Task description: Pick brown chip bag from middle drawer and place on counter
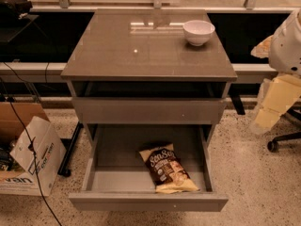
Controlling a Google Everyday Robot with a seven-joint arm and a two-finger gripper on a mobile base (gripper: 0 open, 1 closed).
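Note:
The brown chip bag (169,169) lies flat in the open middle drawer (113,180), towards its front right, with the "Sea Salt" script facing up. The drawer is pulled out at the bottom of the grey cabinet. The counter (141,51) is the cabinet's glossy top above it. My gripper (270,112), pale yellow below the white arm, hangs at the right edge of the view. It is beside the cabinet above the height of the counter, well apart from the bag.
A white bowl (198,32) stands at the counter's back right. A closed drawer front (148,109) sits above the open drawer. Cardboard boxes (28,157) and cables lie on the floor to the left. An office chair base (282,140) is at the right.

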